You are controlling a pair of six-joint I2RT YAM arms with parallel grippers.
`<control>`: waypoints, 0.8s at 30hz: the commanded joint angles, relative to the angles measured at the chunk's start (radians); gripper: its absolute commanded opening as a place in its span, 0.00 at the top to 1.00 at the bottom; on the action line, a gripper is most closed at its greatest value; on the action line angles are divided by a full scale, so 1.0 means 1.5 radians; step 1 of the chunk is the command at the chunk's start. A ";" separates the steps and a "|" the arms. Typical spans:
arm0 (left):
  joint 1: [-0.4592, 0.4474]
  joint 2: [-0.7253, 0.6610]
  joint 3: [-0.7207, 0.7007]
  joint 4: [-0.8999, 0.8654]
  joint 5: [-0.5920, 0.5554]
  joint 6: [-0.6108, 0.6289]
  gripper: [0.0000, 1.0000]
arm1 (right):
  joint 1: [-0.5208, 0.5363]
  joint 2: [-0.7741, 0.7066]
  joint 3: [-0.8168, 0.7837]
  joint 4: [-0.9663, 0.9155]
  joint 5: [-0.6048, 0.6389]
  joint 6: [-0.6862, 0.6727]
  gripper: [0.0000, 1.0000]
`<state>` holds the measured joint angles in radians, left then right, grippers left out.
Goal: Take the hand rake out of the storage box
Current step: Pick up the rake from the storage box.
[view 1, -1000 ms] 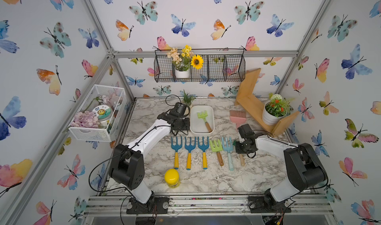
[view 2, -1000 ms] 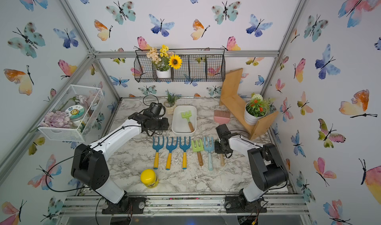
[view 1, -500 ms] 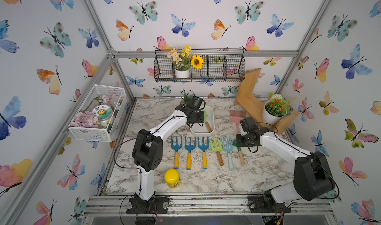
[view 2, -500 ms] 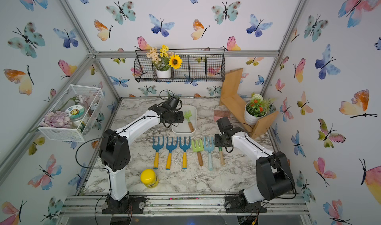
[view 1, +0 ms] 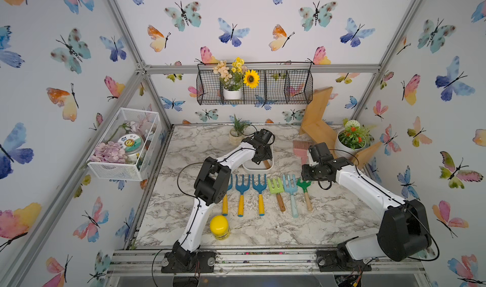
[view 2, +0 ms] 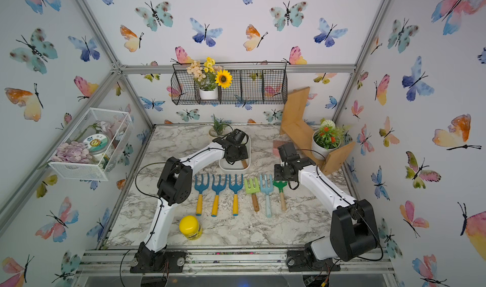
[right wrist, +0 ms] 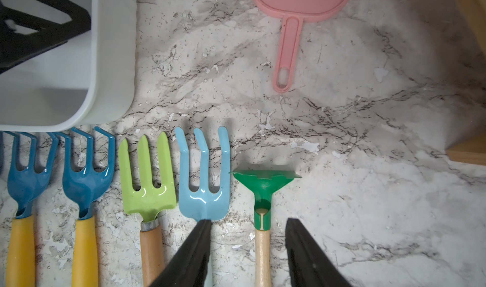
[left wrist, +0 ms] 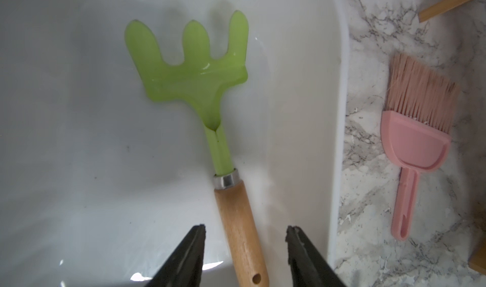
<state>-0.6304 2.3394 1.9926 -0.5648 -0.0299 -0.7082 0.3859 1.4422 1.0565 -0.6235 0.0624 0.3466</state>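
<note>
Perhaps against storage box (left wrist: 338, 114) wall: rake (left wrist: 219, 151)

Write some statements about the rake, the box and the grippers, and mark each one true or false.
1. The rake lies in the box. True.
2. The left gripper is shut on the rake's handle. False: its jaws stand open, clear of the handle.
3. The brush lies in the box. False: it lies on the table beside the box.
4. The right gripper is open above the dark green rake. True.
</note>
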 commanded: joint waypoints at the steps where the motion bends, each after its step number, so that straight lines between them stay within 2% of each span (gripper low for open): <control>1: -0.001 0.044 0.041 -0.027 -0.047 -0.020 0.45 | 0.002 0.005 -0.010 -0.008 -0.016 -0.004 0.48; 6: -0.001 0.083 0.052 -0.024 -0.034 -0.011 0.49 | 0.001 0.003 -0.016 -0.007 -0.018 -0.005 0.47; 14: 0.014 0.042 0.014 0.010 -0.018 0.009 0.77 | 0.001 -0.002 -0.025 -0.001 -0.019 -0.003 0.48; 24: 0.027 -0.087 -0.004 0.031 -0.003 0.053 0.83 | 0.001 0.005 -0.027 0.007 -0.025 -0.001 0.47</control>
<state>-0.5991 2.3394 1.9865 -0.5354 -0.0517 -0.6708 0.3859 1.4422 1.0256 -0.6159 0.0463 0.3466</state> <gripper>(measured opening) 0.247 0.527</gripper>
